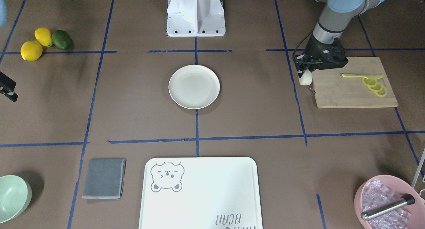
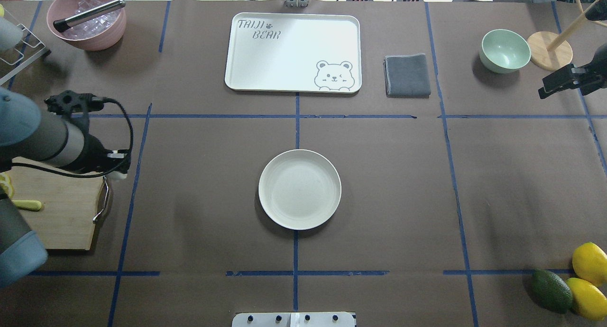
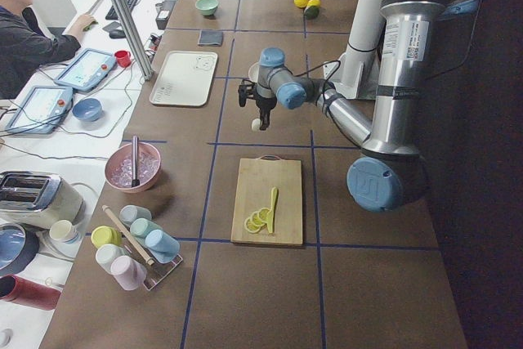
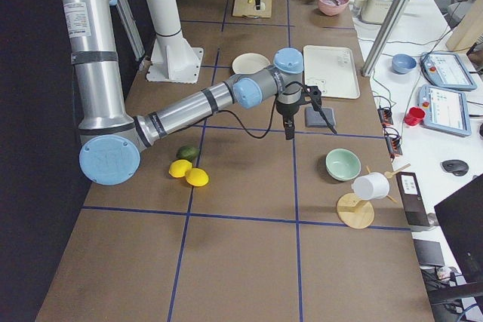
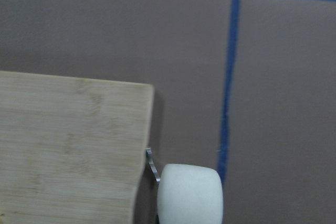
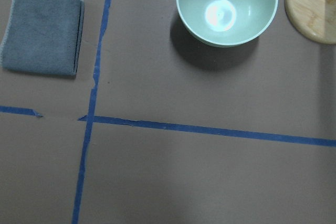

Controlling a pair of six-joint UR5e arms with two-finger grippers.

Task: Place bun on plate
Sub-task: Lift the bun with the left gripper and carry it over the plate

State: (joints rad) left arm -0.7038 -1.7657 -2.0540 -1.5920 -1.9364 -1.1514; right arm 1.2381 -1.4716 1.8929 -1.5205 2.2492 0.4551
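Observation:
The bun (image 1: 305, 78) is a small white roll, and my left gripper (image 1: 304, 72) is shut on it. It hangs above the table at the handle corner of the wooden cutting board (image 1: 355, 89). In the left wrist view the bun (image 5: 190, 193) fills the bottom edge beside the board (image 5: 68, 145). The round cream plate (image 1: 194, 86) sits empty in the middle of the table (image 2: 299, 189), well off to the side of the left gripper (image 2: 118, 174). My right gripper (image 2: 545, 90) hovers far from both, near the mint bowl, and its fingers are open and hold nothing.
Lemon slices (image 1: 374, 86) and a yellow knife (image 1: 362, 76) lie on the board. A white bear tray (image 2: 294, 51), grey cloth (image 2: 407, 75), mint bowl (image 2: 505, 50), pink ice bowl (image 2: 87, 16), and lemons with an avocado (image 2: 576, 282) stand around the table's edges.

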